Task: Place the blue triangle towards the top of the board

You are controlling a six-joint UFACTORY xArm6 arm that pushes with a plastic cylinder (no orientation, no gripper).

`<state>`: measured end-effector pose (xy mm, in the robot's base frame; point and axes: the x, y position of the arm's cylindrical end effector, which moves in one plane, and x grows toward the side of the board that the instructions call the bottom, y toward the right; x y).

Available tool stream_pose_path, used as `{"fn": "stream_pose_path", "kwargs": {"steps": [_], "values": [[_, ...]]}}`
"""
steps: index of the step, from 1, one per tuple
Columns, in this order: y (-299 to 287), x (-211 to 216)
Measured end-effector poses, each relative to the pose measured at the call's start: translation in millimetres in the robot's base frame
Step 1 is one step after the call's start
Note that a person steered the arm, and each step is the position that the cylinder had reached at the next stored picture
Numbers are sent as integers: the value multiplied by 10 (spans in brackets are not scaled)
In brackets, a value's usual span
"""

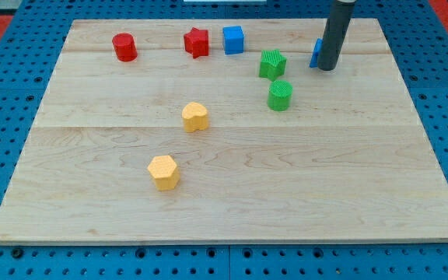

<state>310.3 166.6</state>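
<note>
The blue triangle (pixel 316 53) lies near the board's top right and is mostly hidden behind the dark rod; only a sliver of its left side shows. My tip (pixel 327 68) rests on the board right against the triangle, on its right and bottom side. The blue cube (pixel 233 39) sits further to the view's left along the top of the wooden board (pixel 224 202).
A red cylinder (pixel 124 47) and a red star (pixel 197 42) sit along the top. A green star (pixel 271 64) and a green cylinder (pixel 280 95) lie just left of the tip. A yellow heart (pixel 195 117) and a yellow hexagon (pixel 164 172) sit mid-left.
</note>
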Motion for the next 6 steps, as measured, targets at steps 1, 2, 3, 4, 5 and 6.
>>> {"fn": "stream_pose_path", "kwargs": {"steps": [1,2,3,4,5,6], "values": [[0,-22],[0,-22],[129,80],[534,263],[148,29],[-68,-262]]}}
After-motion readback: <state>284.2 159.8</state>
